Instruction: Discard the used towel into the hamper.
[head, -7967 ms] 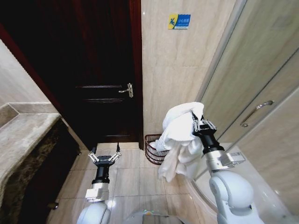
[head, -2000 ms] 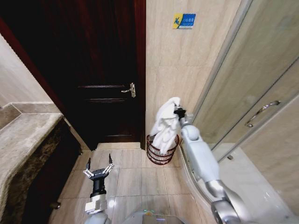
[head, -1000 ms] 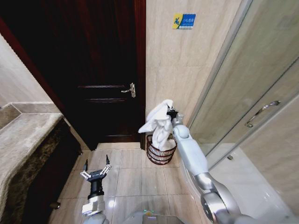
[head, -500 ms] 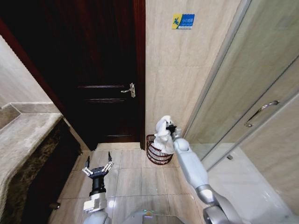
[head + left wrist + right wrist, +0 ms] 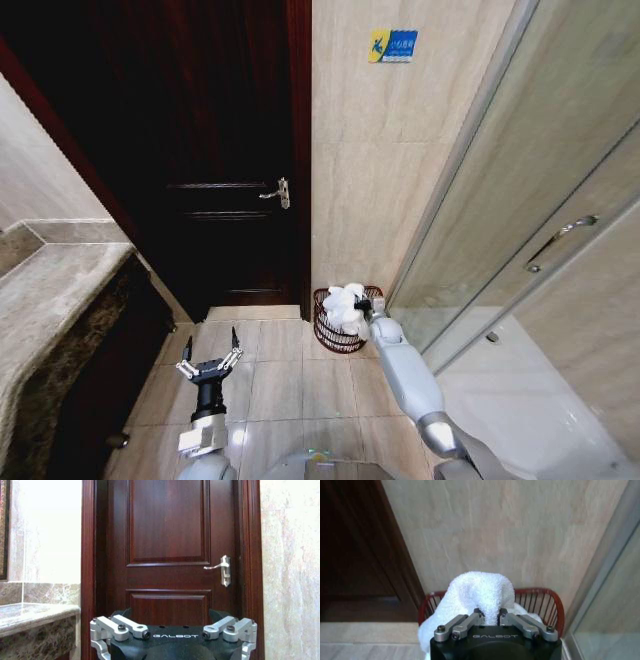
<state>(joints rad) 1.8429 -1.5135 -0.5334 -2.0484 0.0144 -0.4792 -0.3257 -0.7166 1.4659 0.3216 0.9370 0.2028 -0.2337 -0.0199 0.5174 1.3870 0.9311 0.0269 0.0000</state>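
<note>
1. Look just below the middle of the head view: your right arm reaches forward and down to the hamper [image 5: 340,322], which stands on the tiled floor [image 5: 270,385] against the beige wall [image 5: 370,180], between the dark wooden door [image 5: 220,150] and the glass shower panel [image 5: 520,200].
2. Your right gripper [image 5: 490,619] is pinched on the towel [image 5: 479,592]. In the right wrist view its fingers [image 5: 466,624] press together on a fold of white cloth at the lower middle of the frame.
3. The towel [image 5: 346,304] bunches over the hamper's mouth in the head view. Part of it hangs inside the rim and a hump rises above it. How far down it reaches inside the basket you cannot tell.
4. In the right wrist view the hamper's red wire rim [image 5: 540,592] curves behind and to both sides of the towel, with the upright bars showing at right of the cloth.
5. Your left gripper [image 5: 210,362] sits at the lower left of the head view, above the floor tiles and well apart from the hamper. Its fingers are spread and hold nothing.
6. The left wrist view looks straight at the door, with its silver handle [image 5: 222,569] at right of centre and the spread gripper [image 5: 173,630] at the bottom edge.
7. A stone counter [image 5: 50,290] runs along the left edge of the head view, and a small blue and yellow sign [image 5: 392,45] sits high on the wall.
</note>
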